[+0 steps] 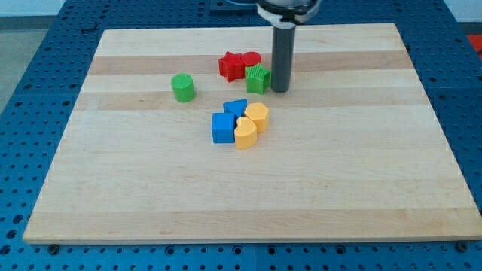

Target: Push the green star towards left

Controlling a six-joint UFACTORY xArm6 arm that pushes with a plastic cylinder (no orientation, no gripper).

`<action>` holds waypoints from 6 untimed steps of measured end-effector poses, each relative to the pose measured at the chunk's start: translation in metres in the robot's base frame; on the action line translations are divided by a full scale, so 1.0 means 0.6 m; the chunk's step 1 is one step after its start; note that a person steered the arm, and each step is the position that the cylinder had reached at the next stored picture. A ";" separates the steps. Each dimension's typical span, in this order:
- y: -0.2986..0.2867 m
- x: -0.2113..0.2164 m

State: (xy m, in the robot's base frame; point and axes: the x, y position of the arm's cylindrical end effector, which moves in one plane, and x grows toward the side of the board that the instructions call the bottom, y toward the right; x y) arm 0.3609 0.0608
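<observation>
Upper centre of the frame, on the wooden board point(151, 196): green star point(257, 78), ribbed, its points only roughly made out. My tip point(280, 90) stands just beside it on the view's right, touching or nearly so; which, cannot be told. No claw fitted: the rod neither clenches nor grasps, it only pushes.

Step in hand, by judgement: tip set behind the star, the push leftward about to begin or barely begun.

Adjoining, view's left and slightly above: two red blocks point(239, 64), touching the star; exact shapes unclear, the seam between them hard to read. A straight leftward push would likely drive these along too; a line passing slightly below them calls for care.

Farther left: green cylinder point(182, 87), well apart.

Below the star: cluster of two blue blocks point(224, 127) and two yellow blocks point(251, 124), touching one another, clear of the path.

Cut off: arm above the rod, at the frame's top.
</observation>
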 end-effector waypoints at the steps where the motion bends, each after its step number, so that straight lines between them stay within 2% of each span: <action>1: 0.038 -0.026; 2: 0.030 -0.059; 3: 0.004 -0.057; 6: -0.107 0.017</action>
